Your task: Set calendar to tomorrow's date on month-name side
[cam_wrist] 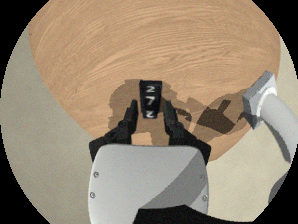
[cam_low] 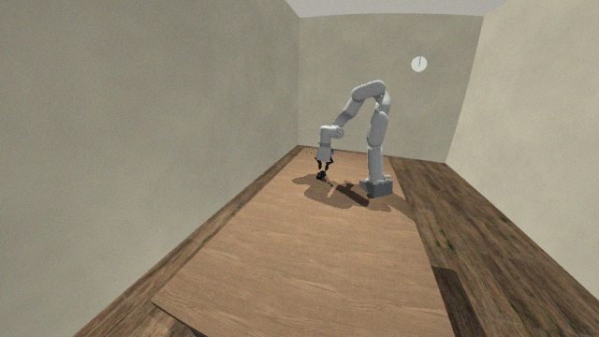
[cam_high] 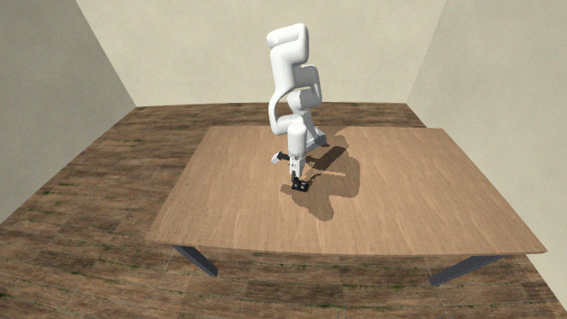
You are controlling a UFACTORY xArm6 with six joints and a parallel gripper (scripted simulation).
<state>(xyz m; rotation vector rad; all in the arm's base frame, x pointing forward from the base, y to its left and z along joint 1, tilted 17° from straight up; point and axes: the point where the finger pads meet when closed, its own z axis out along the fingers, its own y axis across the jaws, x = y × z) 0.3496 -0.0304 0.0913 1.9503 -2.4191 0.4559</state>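
Observation:
The calendar point(cam_high: 299, 189) point(cam_low: 320, 178) point(cam_wrist: 155, 95) is a small, dark block on the table, too small in the top and exterior views for its digits to be read. In the wrist view a white 2 and a white 7 show on its upper faces, and another 2-like mark shows at its near end. Tray and cubes are hard to tell apart, and the month's name cannot be read. My gripper point(cam_high: 294, 178) point(cam_low: 323, 168) point(cam_wrist: 151, 106) is partly open and points down just above the calendar. Its black fingers stand apart, one to each side of the block in the wrist view, with nothing held.
The wooden table point(cam_high: 399, 199) point(cam_low: 299, 262) carries the arm's base point(cam_high: 316, 139) point(cam_low: 377, 187) point(cam_wrist: 257, 102) behind the calendar. The arm's shadow falls around the calendar. A round clock point(cam_low: 419, 64) hangs on the wall.

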